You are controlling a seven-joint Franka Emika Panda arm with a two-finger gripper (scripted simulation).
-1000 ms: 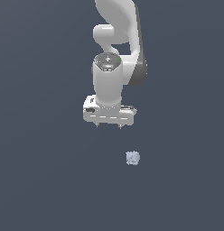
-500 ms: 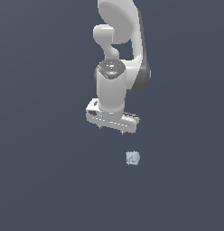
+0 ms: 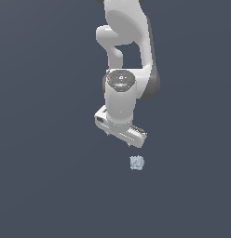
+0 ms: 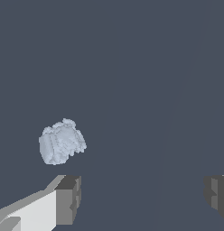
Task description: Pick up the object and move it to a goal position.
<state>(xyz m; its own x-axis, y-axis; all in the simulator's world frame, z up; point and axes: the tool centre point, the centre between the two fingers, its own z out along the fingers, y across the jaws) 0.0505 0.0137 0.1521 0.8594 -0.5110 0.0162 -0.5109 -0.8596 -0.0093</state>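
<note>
Fingertips (image 4: 68, 198) of the pincer (image 4: 143, 198) sit nearest in the wrist view, two dark grey pads set wide apart with nothing between them, so the pincer is spread open and has hold of nothing. One finger shows its pale white body behind the dark pad; the other is cut off at the picture's edge. Just beyond the whiter finger's tip, apart from it and outside the gap between the two, lies the object (image 4: 62, 142), a pale blue-grey lumpy blob with soft, blurry edges, roughly cube-like. It rests on the flat dark slate-blue surface (image 4: 132, 67), which fills everything behind it.

From the exterior view, the object (image 3: 137, 162) lies low in the scene on the same dark surface (image 3: 43, 186), a little toward the exterior view's right of the arm's wrist, and it is much smaller than the hand above it. The pincer (image 3: 121, 138) hangs over it, close but not touching, its white bar tilted so that the end toward the exterior view's right sits lower. Small dark finger tips barely show under the bar. Above it rises the white arm (image 3: 121, 100), with a round grey-capped joint facing the camera and further links climbing out of the picture's top.
</note>
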